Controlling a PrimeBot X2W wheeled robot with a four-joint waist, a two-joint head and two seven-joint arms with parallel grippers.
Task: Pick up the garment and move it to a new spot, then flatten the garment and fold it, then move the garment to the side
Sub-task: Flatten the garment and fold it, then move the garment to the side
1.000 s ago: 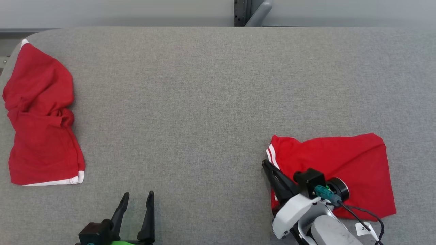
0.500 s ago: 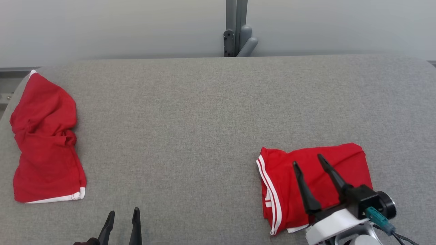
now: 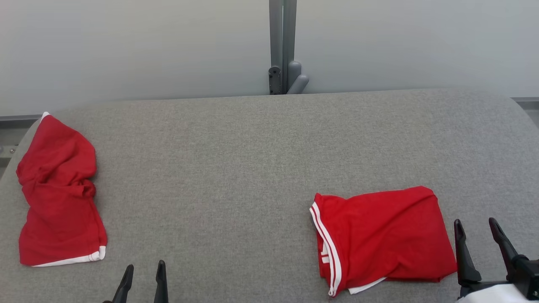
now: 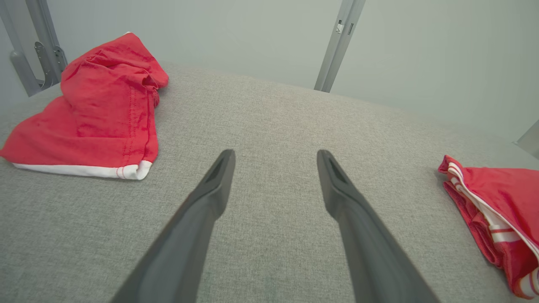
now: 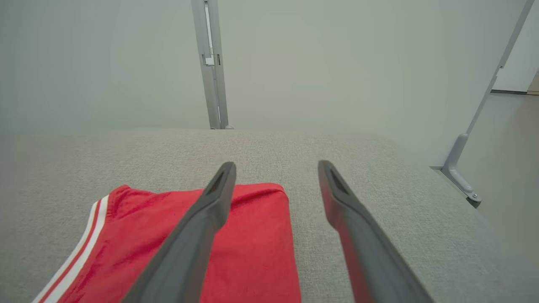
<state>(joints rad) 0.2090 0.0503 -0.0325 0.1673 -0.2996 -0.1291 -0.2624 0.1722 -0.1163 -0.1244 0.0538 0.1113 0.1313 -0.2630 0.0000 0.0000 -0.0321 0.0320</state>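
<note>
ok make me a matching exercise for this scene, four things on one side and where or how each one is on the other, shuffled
Things:
1. folded red garment
2. crumpled red garment
3. right gripper
4. grey post

Places or states:
a. bunched up at the left end of the table
b. upright behind the table's far edge
c. lying flat on the right part of the table
d. open and empty, by the folded garment's right edge

Pairs: 1-c, 2-a, 3-d, 4-b
</note>
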